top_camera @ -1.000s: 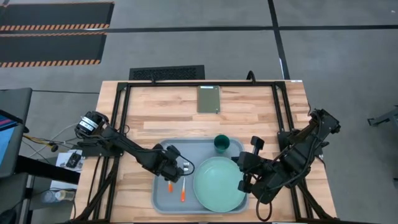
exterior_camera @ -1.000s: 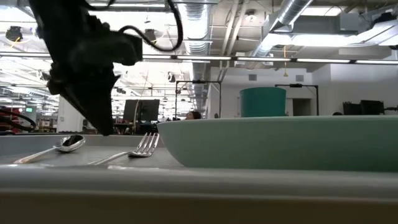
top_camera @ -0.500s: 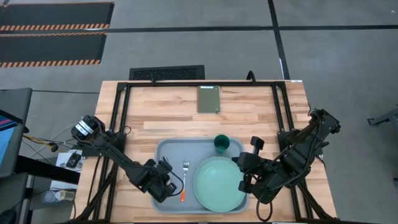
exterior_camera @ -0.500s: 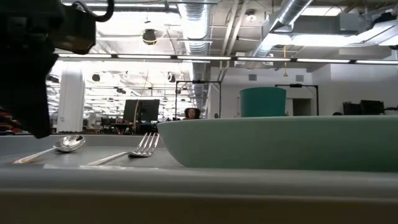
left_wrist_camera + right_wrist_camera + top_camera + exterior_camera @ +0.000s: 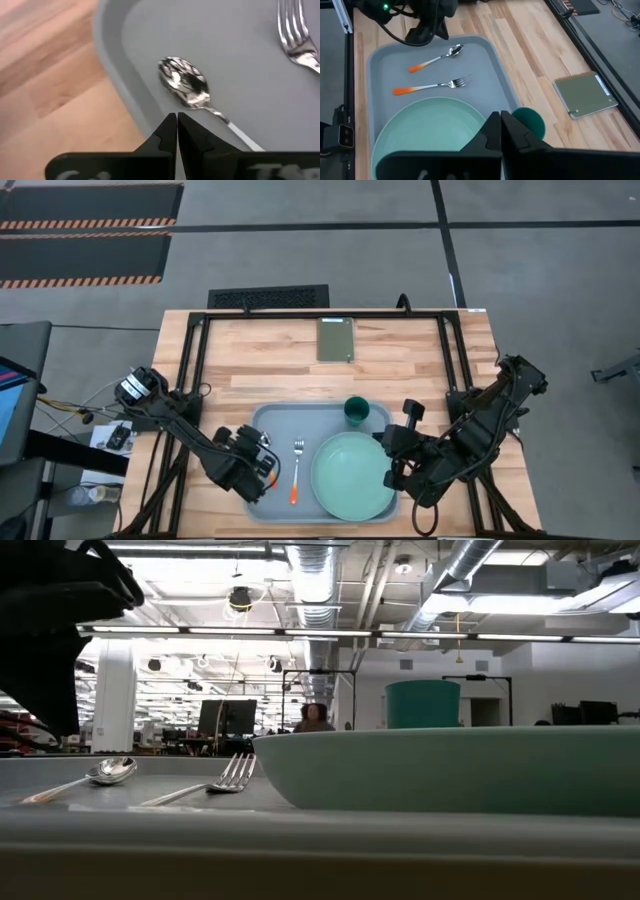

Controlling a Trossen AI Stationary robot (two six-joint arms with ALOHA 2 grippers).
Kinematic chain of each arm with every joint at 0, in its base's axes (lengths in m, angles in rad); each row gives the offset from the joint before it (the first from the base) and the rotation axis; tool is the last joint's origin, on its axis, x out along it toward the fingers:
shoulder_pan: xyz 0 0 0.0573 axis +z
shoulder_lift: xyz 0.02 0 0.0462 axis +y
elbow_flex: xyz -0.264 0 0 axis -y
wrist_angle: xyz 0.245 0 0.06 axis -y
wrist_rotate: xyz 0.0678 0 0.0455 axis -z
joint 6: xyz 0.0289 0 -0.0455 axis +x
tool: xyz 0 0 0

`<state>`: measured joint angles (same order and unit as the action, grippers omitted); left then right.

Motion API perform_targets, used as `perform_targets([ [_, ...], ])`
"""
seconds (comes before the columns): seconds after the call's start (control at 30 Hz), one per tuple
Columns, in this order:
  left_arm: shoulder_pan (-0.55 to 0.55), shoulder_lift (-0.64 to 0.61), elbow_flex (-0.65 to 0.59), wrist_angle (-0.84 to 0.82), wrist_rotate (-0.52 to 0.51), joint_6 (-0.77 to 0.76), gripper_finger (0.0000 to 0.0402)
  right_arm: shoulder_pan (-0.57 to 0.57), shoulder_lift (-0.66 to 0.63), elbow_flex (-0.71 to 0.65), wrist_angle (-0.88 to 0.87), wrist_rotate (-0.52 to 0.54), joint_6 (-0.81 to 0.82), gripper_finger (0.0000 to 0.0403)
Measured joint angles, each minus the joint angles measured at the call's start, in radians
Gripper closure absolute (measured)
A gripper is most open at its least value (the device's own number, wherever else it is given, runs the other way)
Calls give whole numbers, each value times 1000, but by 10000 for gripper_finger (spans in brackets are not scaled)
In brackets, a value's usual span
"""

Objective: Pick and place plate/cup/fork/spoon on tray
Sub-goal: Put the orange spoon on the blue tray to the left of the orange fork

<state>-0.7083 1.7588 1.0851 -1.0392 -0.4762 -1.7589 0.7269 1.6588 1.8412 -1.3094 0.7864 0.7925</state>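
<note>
Glossy metal spoon [image 5: 184,89], wooden table [image 5: 400,360]

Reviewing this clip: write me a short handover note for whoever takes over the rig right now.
Left gripper: shut, empty, at the tray's left rim beside the spoon.
Right gripper: shut, empty, waiting at the tray's right side by the plate.
On the tray: plate, cup at the far edge, fork, spoon.
Done: all four items appear placed.
Left: nothing obvious; park both arms.

Wooden table [image 5: 260,365]: tray [image 5: 275,420] near front edge, olive slab [image 5: 336,339] at back
</note>
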Motion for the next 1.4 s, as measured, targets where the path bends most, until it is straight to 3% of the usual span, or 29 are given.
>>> perform_targets([
  [0.67,101,-1,-98,72,-3,24,401,0,0,0,0,-2,-5,394],
  [1.4,123,-1,-121,162,-8,57,401,0,0,0,0,-2,-16,394],
])
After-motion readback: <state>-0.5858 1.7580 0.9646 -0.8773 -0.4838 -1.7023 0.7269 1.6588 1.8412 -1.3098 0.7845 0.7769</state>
